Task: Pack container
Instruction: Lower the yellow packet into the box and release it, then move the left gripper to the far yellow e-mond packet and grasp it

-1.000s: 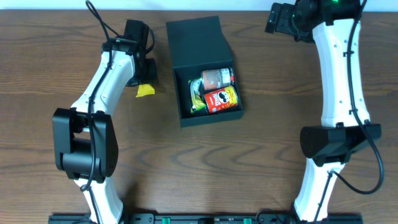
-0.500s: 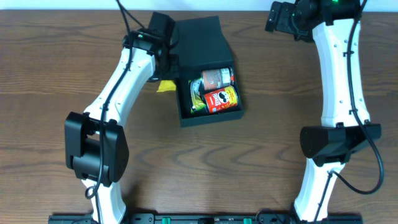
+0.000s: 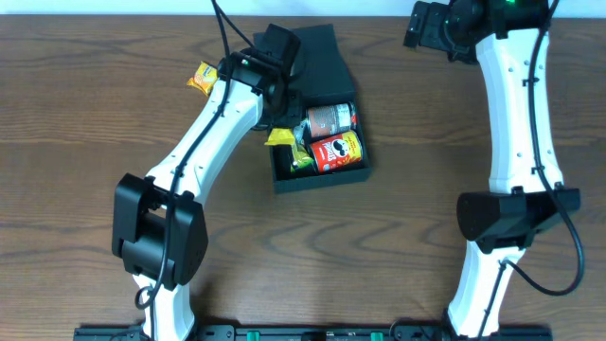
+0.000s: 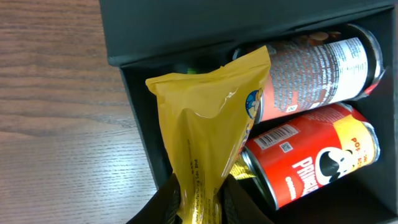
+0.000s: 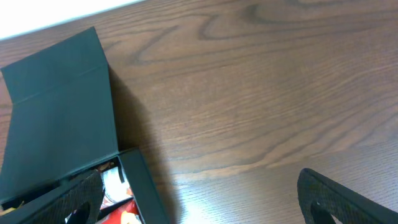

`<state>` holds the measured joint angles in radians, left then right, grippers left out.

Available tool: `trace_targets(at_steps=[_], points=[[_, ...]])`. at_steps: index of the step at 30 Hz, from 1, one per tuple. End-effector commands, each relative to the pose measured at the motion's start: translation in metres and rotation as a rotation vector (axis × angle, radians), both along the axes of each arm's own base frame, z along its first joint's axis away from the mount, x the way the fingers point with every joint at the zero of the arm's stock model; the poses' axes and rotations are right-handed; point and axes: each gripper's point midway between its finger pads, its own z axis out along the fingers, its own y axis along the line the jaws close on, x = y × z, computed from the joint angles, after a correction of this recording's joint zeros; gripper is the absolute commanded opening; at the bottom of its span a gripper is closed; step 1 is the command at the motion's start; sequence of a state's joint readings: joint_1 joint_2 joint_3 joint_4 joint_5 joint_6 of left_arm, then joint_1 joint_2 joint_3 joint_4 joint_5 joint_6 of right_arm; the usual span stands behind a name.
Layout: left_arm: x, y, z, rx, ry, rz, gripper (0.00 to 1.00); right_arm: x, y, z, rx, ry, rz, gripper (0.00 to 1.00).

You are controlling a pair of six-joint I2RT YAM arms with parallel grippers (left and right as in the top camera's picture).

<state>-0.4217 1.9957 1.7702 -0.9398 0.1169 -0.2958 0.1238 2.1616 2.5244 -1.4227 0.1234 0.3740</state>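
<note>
Item: left gripper (image 4: pixel 198 200), jaws clamped on the lower end of a yellow packet (image 4: pixel 208 118), whose foil bunches between the dark fingers (image 4: pixel 239 204). Position: the packet hangs just over the left wall of the container (image 4: pixel 140 118), its upper corner reaching across the open compartment towards the upper can (image 4: pixel 311 62). Change on record: a second ago this gripper carried the same packet over bare table (image 3: pixel 76 142) left of the container; half a second ago it was level with the container's left wall; it now sits at the compartment edge, so the carry is nearly done and release is judged the step in hand. Contents: the upper can and a red can (image 4: pixel 311 155) lie on their sides, side by side, filling the right part; a green packet (image 3: pixel 301 157) lies against the cans, leaving a narrow slot along the left wall, so the yellow packet may end up resting on top, not beside. Container location: centre-rear of the table, lid (image 3: pixel 317 62) folded open away from the robot. Also noted: a second yellow packet (image 3: pixel 201 76) lying on the table left of the lid, well apart, judged still to be packed. Right gripper (image 5: pixel 205 208): fingers spread wide, holding nothing, parked over the table behind and right of the container, unchanged across the last second.
</note>
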Motion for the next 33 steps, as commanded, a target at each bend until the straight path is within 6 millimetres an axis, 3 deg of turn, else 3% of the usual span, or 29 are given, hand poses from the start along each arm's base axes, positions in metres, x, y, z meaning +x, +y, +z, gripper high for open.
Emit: trace_targets(at_steps=[1,3,15,17,18,19,20,22,26,28,30,33], points=[[0.002,-0.002,0.020,-0.032,-0.032,0.027,0.22,0.000,0.001,-0.003,-0.007,0.008,0.012,0.99],[0.002,-0.001,0.020,-0.032,-0.032,0.039,0.31,0.000,0.001,-0.003,-0.007,0.011,0.012,0.99],[0.014,0.009,0.023,0.018,-0.087,0.071,0.31,-0.001,0.000,-0.004,-0.008,0.013,0.012,0.99],[0.027,0.027,0.030,0.110,-0.155,0.116,0.31,-0.001,0.000,-0.004,-0.008,0.014,0.012,0.99],[0.037,0.043,0.035,0.192,-0.215,0.158,0.42,-0.001,0.000,-0.004,-0.008,0.014,0.012,0.99],[0.045,0.053,0.040,0.234,-0.256,0.188,0.63,-0.001,0.000,-0.004,-0.008,0.014,0.012,0.99],[0.051,0.056,0.041,0.235,-0.274,0.191,0.67,-0.001,0.000,-0.004,-0.008,0.015,0.012,0.99],[0.057,0.063,0.040,0.208,-0.273,0.207,0.68,-0.001,0.000,-0.004,-0.008,0.017,0.012,0.99],[0.075,0.111,0.047,0.237,-0.316,0.369,0.74,-0.006,0.000,-0.007,-0.011,0.039,0.012,0.99],[0.086,0.132,0.053,0.312,-0.352,0.286,0.81,-0.008,0.000,-0.008,-0.012,0.049,0.012,0.99],[0.095,0.143,0.057,0.398,-0.377,0.105,0.97,-0.009,-0.001,-0.008,-0.012,0.053,0.012,0.99],[0.104,0.159,0.062,0.524,-0.398,-0.105,0.95,-0.010,-0.001,-0.008,-0.012,0.054,0.012,0.99]])
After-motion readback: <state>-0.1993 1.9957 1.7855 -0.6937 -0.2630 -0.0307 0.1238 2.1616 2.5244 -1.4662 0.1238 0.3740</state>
